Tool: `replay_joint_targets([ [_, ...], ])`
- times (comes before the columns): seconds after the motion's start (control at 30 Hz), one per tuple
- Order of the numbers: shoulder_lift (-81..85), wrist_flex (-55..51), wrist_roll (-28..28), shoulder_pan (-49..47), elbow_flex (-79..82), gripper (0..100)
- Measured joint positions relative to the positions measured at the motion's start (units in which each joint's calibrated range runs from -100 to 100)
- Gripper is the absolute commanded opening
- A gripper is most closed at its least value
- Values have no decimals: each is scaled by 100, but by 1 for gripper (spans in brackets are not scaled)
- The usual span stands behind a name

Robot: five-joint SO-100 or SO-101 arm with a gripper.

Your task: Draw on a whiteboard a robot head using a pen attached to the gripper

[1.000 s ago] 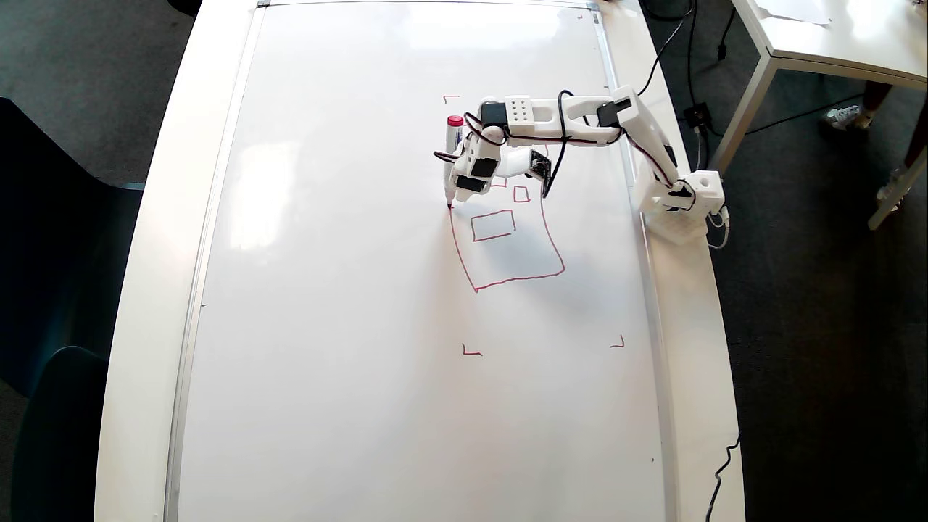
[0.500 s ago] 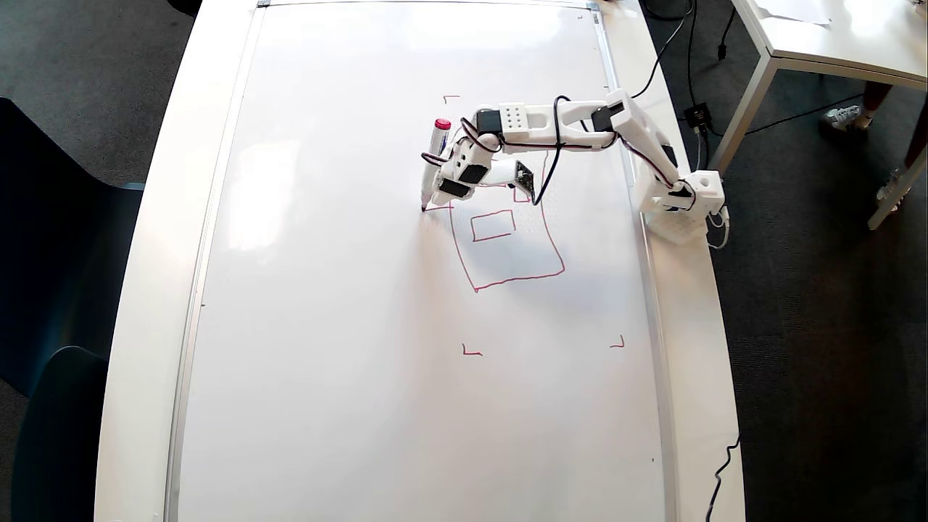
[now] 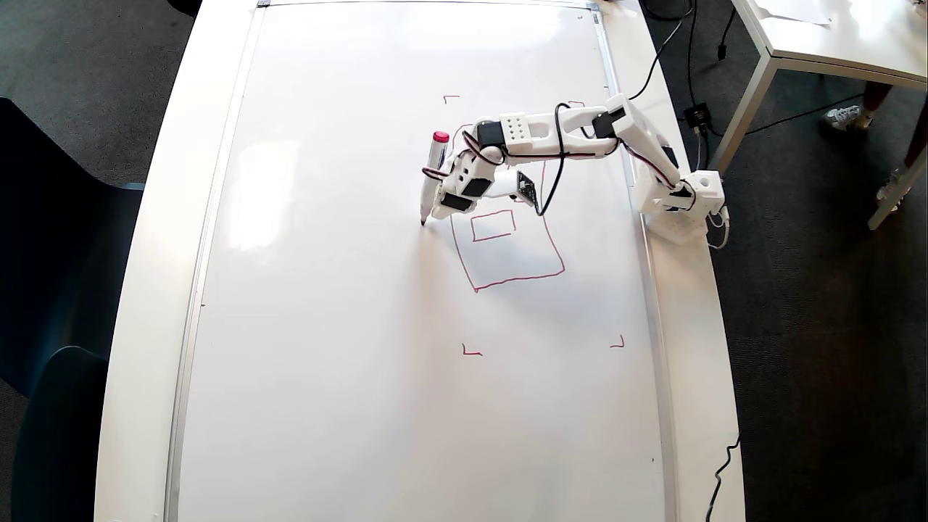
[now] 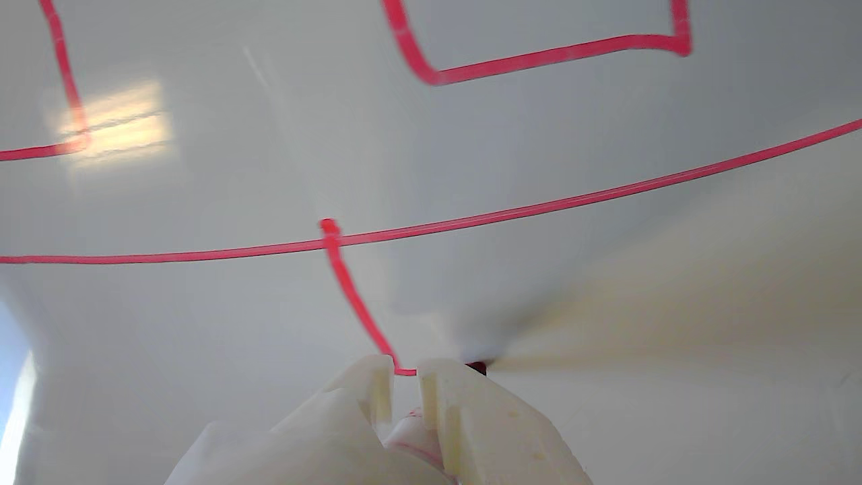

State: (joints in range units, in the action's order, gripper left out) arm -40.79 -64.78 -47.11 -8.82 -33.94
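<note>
Glossy whiteboard (image 3: pixel 348 326) under bright glare. Gripper (image 3: pixel 435 210) clamped on pen (image 3: pixel 433 174), tip touching board just left of robot head (image 3: pixel 507 239) outline. Probably mid-stroke on side box after short stalk. Next: steady contact, a clean corner turn.

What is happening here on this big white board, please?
A small white robot arm is drawing in red on a whiteboard. Its hand carries a red-capped pen, whose tip touches the board just left of the robot head outline. The wrist view shows a short stalk branching from that outline toward the tip, so a side part looks underway.
</note>
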Motion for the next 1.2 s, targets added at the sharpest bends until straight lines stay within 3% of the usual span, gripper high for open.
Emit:
replay_joint_targets([
  [0.33, -152, 650, 0, -45, 27, 1],
  [0.97, -491, 701, -365, 641, -375, 1],
  [1.2, 59, 701, -365, 709, 566, 1],
])
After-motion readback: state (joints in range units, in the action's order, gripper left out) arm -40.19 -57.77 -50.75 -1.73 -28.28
